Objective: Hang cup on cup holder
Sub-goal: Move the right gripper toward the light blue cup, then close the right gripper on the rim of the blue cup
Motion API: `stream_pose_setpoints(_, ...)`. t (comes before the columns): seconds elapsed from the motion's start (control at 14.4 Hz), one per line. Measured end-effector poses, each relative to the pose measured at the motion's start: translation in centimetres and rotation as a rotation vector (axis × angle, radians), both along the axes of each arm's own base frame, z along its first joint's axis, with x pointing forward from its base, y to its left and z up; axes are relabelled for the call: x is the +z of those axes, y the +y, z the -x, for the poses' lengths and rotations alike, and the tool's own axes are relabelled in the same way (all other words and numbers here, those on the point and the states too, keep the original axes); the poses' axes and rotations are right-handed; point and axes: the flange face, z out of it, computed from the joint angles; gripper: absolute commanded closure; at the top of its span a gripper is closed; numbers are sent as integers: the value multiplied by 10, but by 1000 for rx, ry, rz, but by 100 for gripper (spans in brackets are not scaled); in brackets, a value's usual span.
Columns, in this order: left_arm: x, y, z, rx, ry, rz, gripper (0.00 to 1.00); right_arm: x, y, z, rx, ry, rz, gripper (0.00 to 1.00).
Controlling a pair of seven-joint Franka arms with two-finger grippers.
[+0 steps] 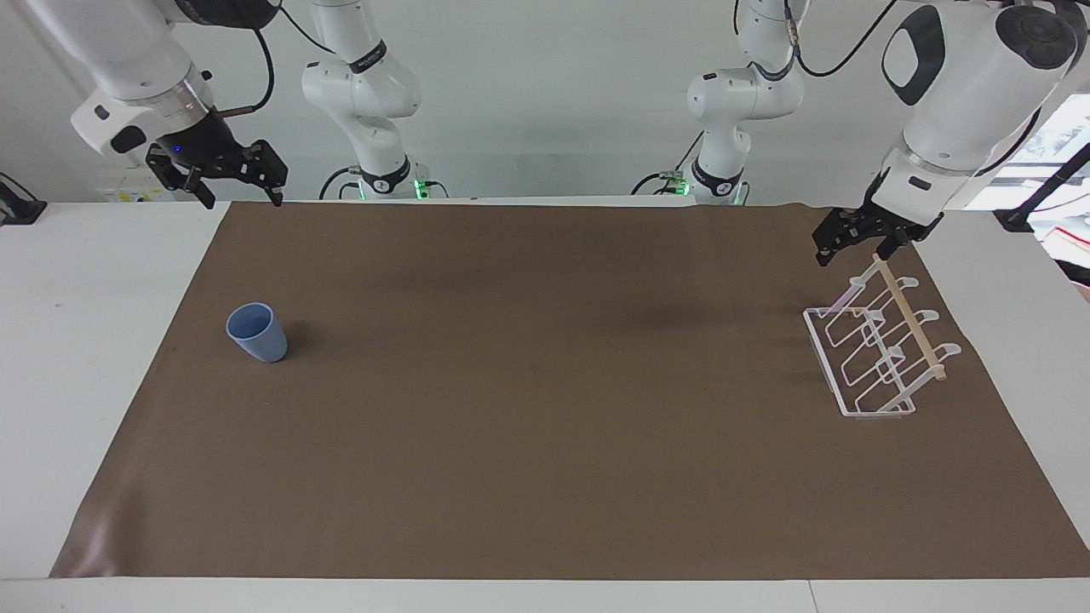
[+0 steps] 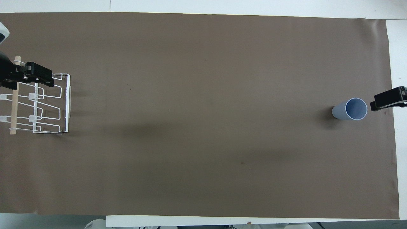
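Note:
The light blue cup [image 1: 256, 334] [image 2: 351, 109] stands upright, mouth up, on the brown mat toward the right arm's end of the table. My right gripper [image 1: 242, 194] hangs open in the air over the mat's short edge, apart from the cup; only one finger [image 2: 388, 101] shows in the overhead view. The white wire cup holder [image 1: 877, 349] [image 2: 47, 103] with its wooden dowel [image 1: 909, 319] sits toward the left arm's end. My left gripper [image 1: 853, 251] [image 2: 28, 76] hangs open just above one end of the holder, with nothing in it.
A brown mat [image 1: 545, 443] covers most of the white table [image 1: 77, 340]. Two more white arm bases [image 1: 375, 128] [image 1: 724, 128] stand at the robots' edge of the table.

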Motion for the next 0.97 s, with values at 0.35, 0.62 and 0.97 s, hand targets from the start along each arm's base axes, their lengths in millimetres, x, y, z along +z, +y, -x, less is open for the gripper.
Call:
stream_pose_setpoints(0.35,0,0,0,0,0,0,0,-45,-40,-14,25,-73,31,0)
stream_pose_setpoints(0.62,0,-3,0,-5,0,0,0,-145,-63,-15,73,-72,21,0)
stream_pose_setpoints(0.97,0,-10,1,-17,0,1,0,-233,-118,-10,124,-62,-31,0)
